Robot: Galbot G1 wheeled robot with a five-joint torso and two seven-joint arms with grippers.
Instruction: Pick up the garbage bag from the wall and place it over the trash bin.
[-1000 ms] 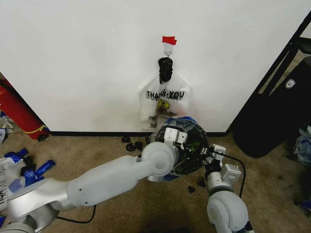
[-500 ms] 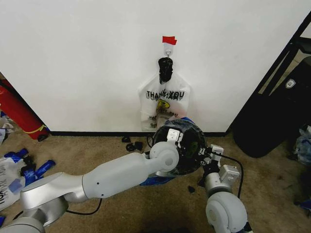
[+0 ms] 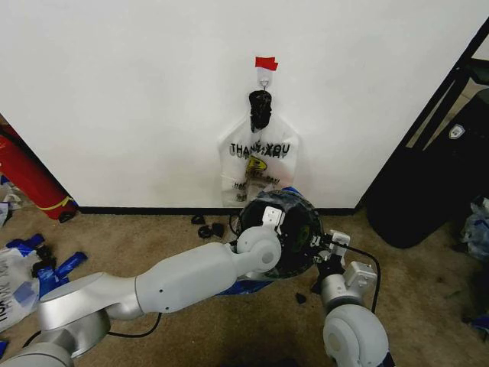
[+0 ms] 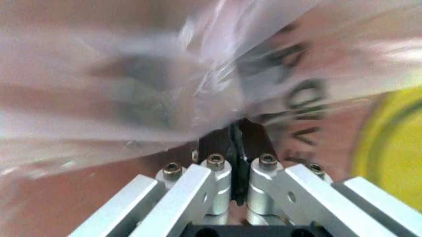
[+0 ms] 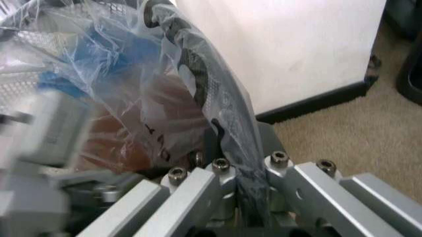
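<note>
The trash bin [image 3: 299, 229], round black mesh, stands on the carpet at the foot of the wall [image 3: 137, 99]. The garbage bag [image 4: 165, 74], thin clear plastic with dark and yellow print, is draped into and over the bin, and its film covers the rim [image 5: 197, 64]. A blue part of the bag [image 3: 244, 286] lies beside the bin's base. My left gripper [image 4: 238, 133] reaches into the bin and is shut on a fold of the bag. My right gripper [image 5: 240, 148] is at the bin's near right edge, shut on the film-covered rim.
A white THANK YOU bag [image 3: 258, 164] hangs from a hook [image 3: 263, 76] under red tape [image 3: 266, 63], just behind the bin. A large black bulk [image 3: 428, 191] stands to the right. A red cylinder [image 3: 27, 180] and blue scraps [image 3: 34, 267] lie on the left.
My left arm has pushed forward and to the right, deeper into the bin, and a blue part of the bag now shows by the base. The right arm has hardly moved.
</note>
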